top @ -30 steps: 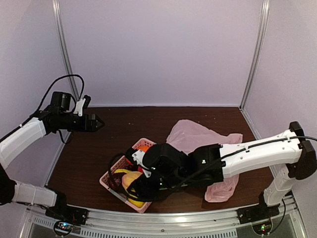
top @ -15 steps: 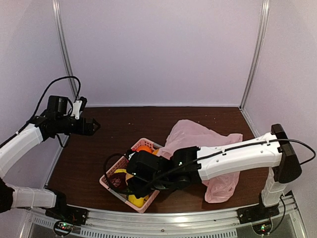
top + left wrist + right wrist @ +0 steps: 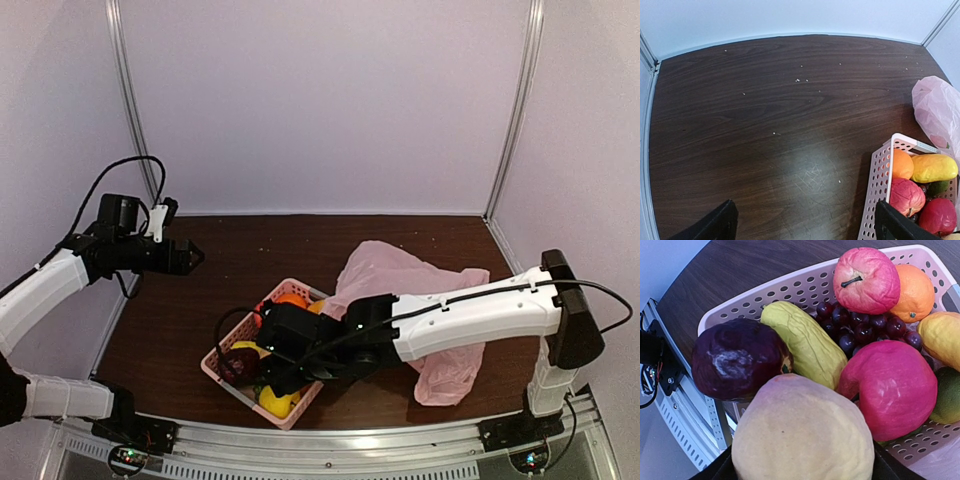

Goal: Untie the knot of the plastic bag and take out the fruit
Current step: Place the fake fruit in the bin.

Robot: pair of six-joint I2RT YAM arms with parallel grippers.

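The right gripper (image 3: pixel 802 466) is lower over the basket (image 3: pixel 790 285) than a second ago, its fingers opening around the pale yellow fruit (image 3: pixel 802 432) (a maroon fruit (image 3: pixel 737 357) crowding just left of them). The plastic bag (image 3: pixel 400 272) is lying behind them. The left gripper (image 3: pixel 805 226) is hanging wide open, holding nothing.

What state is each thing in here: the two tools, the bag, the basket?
Left tool: open, empty, above the table.
Right tool: opening around the pale yellow fruit, over the basket.
Plastic bag: limp and crumpled on the table.
Basket: upright, full of fruit.
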